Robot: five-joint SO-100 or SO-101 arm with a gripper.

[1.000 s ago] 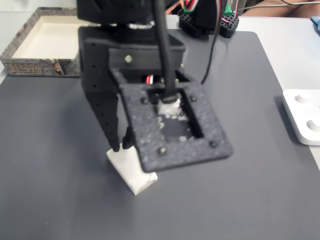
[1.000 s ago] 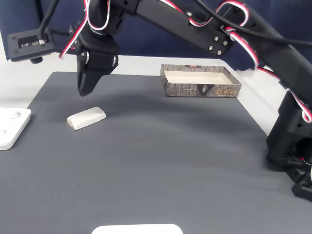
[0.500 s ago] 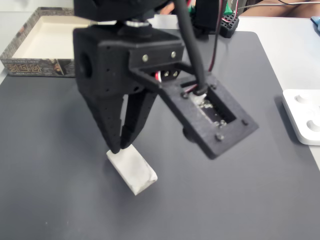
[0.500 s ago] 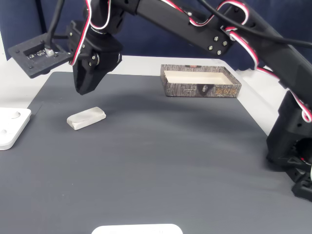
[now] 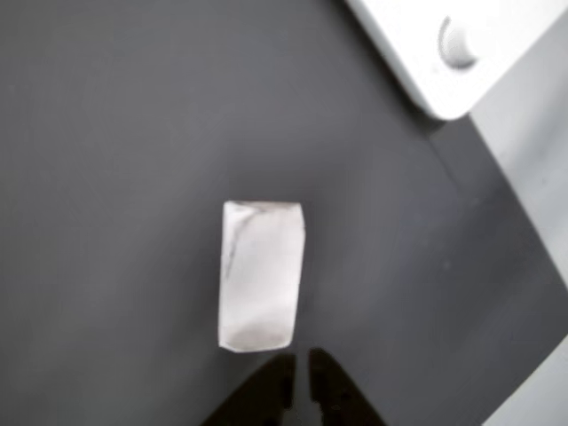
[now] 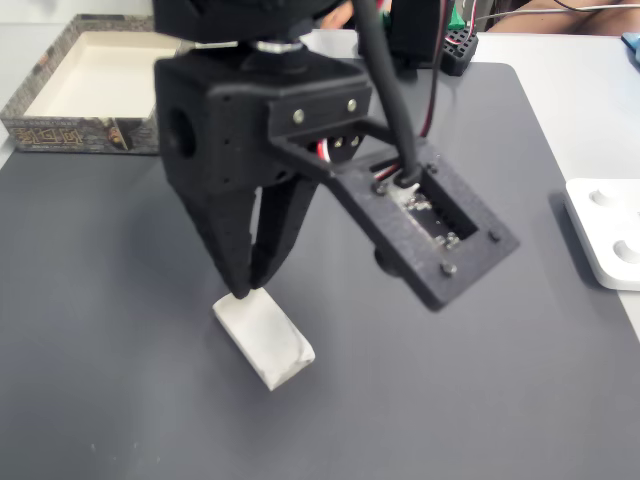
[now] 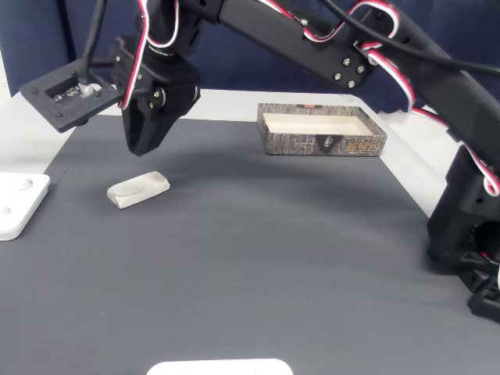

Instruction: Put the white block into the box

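The white block (image 6: 265, 340) lies flat on the dark grey mat, its long side running diagonally in a fixed view. It also shows in the other fixed view (image 7: 138, 188) and in the other view (image 5: 262, 275), where faint grey lines mark its far end. My gripper (image 6: 243, 290) hangs just above the block's far-left end, not touching it, with its black fingers pressed together and nothing between them. In the other view the fingertips (image 5: 288, 368) point at the block's near end. The box (image 6: 80, 135) stands at the mat's far left corner, shallow and patterned, with a cream inside (image 7: 320, 125).
A white slab with round dimples (image 6: 605, 235) lies off the mat's right edge in a fixed view, also seen as the slab (image 5: 426, 44) and the slab (image 7: 16, 203). Another white object (image 7: 219, 367) sits at the mat's near edge. Black parts and wires (image 6: 420, 40) stand at the back.
The wrist has turned, swinging the camera mount round to the side, and the gripper has stayed in place over the block. The block has not moved.
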